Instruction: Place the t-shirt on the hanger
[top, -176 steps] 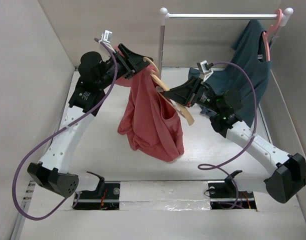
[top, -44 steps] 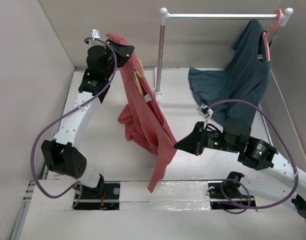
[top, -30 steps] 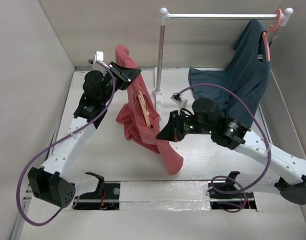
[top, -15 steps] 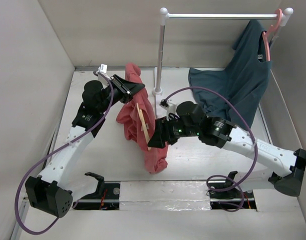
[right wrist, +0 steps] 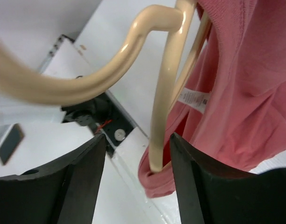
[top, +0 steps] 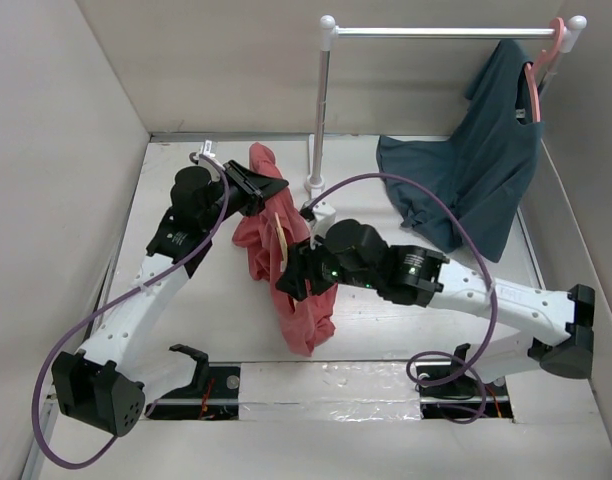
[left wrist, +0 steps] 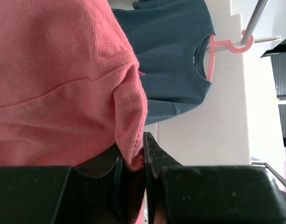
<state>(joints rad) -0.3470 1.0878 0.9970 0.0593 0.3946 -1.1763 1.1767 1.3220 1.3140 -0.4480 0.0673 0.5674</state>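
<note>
- Our read of the status is mid-task, not done. The red t-shirt (top: pixel 298 300) hangs as a bunched column near the centre of the top view, with its low end drooping toward 6 o'clock. We cannot tell whether that end touches the surface (top: pixel 216 320).
- The left hand (top: pixel 266 190) sits at the garment's 11 o'clock end. The wrist view shows its fingers pressed together on a fold of red fabric, so we judge it is taking the weight.
- The tan hanger (right wrist: pixel 162 93) is in among the cloth. Its curved end is out in the open, one arm runs down into a red fold, and the neck label (right wrist: pixel 192 98) lies just beside it. From above only a thin tan sliver shows, in the garment's 12 o'clock half.
- The right hand (right wrist: pixel 138 140) is on the t-shirt's 3 o'clock side. Its fingers are spread with the hanger's shaft standing between them, and we see nothing pinched.
- Done, in our judgement: the hanger is fed at least partly into the t-shirt. Fabric hides whether either shoulder is seated, so we cannot tell.
- Left to do: seat both hanger arms in the shoulders and let the body fall straight.
- The teal shirt (top: pixel 466 180) on the pink hanger (top: pixel 542 62) hangs from the rail (top: pixel 446 32) at 1 o'clock, well apart and not ours.
</note>
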